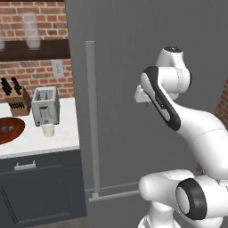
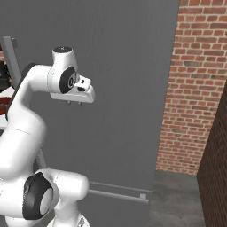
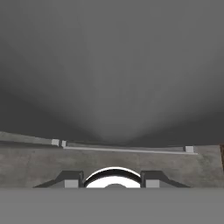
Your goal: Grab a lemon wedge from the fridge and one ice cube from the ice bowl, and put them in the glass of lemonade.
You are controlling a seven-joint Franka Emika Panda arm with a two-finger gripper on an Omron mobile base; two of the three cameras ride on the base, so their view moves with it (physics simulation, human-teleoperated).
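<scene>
The fridge point(image 1: 133, 40) stands shut, its dark grey door point(image 2: 128, 66) facing me with the long pale bar handle point(image 1: 91, 116) at its left edge. The lemon wedge is hidden. The glass of lemonade point(image 1: 48, 130) stands on the white counter in front of the toaster. At the far left lies the ice bowl point(image 1: 9, 129), reddish-brown and cut off by the frame edge. My gripper point(image 2: 74, 103) hangs in front of the fridge door and points down. In the hand view the gripper point(image 3: 112, 178) is open, its fingers apart with nothing between them, above the floor at the door's foot.
A toaster point(image 1: 46, 106) and a knife block point(image 1: 17, 100) stand at the back of the counter point(image 1: 40, 142). A frosted glass point(image 1: 31, 30) sits on a wall shelf. A brick wall point(image 2: 195, 88) rises right of the fridge. A low bar point(image 3: 127, 149) runs along the door's bottom.
</scene>
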